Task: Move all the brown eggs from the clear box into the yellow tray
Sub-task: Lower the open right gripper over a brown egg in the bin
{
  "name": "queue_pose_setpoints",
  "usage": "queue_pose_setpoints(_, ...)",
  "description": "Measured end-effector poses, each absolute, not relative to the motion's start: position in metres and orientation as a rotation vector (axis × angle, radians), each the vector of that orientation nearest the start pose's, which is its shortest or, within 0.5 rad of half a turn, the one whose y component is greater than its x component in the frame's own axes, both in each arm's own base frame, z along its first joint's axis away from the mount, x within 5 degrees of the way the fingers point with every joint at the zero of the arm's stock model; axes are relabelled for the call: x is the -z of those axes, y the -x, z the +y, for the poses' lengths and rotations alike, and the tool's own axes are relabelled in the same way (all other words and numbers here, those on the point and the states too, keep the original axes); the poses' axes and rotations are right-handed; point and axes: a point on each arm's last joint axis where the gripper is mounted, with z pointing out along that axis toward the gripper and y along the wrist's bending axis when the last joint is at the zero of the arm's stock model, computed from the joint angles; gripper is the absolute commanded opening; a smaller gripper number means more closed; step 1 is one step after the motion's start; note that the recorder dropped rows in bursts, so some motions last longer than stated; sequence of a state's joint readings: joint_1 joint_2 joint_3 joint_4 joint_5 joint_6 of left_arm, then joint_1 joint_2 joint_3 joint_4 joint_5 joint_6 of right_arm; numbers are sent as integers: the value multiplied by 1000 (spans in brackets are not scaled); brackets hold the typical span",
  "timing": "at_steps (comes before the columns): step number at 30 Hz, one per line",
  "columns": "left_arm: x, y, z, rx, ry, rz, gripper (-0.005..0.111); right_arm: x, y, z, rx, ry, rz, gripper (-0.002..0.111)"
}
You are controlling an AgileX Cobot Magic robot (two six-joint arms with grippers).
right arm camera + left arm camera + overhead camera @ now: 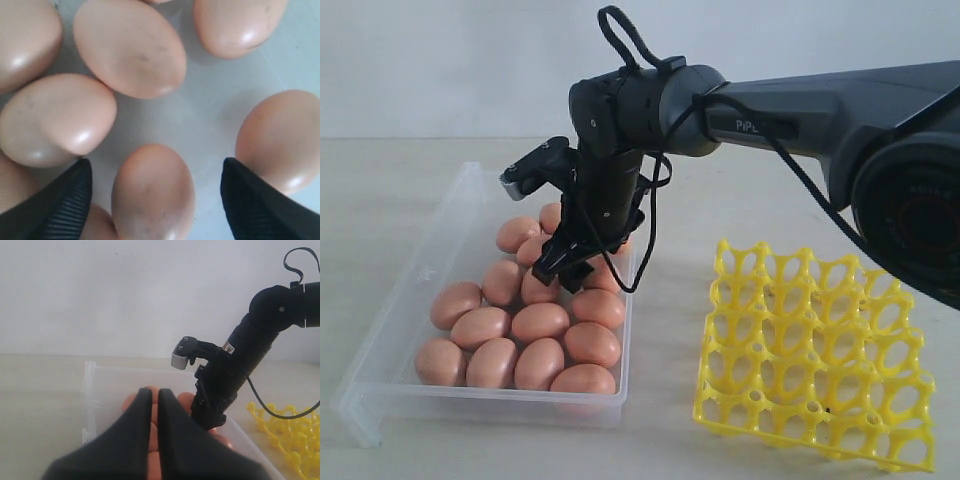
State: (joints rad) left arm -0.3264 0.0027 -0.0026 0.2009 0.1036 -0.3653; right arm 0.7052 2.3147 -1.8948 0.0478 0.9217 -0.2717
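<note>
Nothing is moved yet: the yellow tray (815, 355), lower right, holds none, the brown eggs (540, 322) all lie in the clear box (395, 320) at left, with the right gripper (568, 268) spread wide above one and the left gripper (155, 405) pinched together on nothing.

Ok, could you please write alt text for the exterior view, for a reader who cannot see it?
A black robot arm reaches in from the right, its open gripper lowered over brown eggs lying in a clear box on the left. An empty yellow tray lies on the pale table to the right of the box.
</note>
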Motion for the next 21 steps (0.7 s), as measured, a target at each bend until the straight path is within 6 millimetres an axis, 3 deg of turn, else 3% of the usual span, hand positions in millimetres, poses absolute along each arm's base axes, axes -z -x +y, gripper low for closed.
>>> queue_pose_setpoints(4, -205, -54, -16, 367, -112, 1593, 4, -156, -371, 320, -162, 1254, 2577, 60)
queue_pose_setpoints(10, -205, -54, -16, 367, -112, 1593, 4, -156, -370, 320, -170, 1219, 2607, 44)
queue_pose_setpoints(17, -205, -54, -16, 367, -112, 1593, 4, -156, -369, 319, -162, 1256, 2602, 49)
queue_pose_setpoints(19, -205, -54, -16, 367, -112, 1593, 4, -156, -369, 319, -160, 1267, 2596, 41)
queue_pose_setpoints(21, -205, -54, -16, 367, -112, 1593, 4, -156, -369, 319, -160, 1271, 2594, 26)
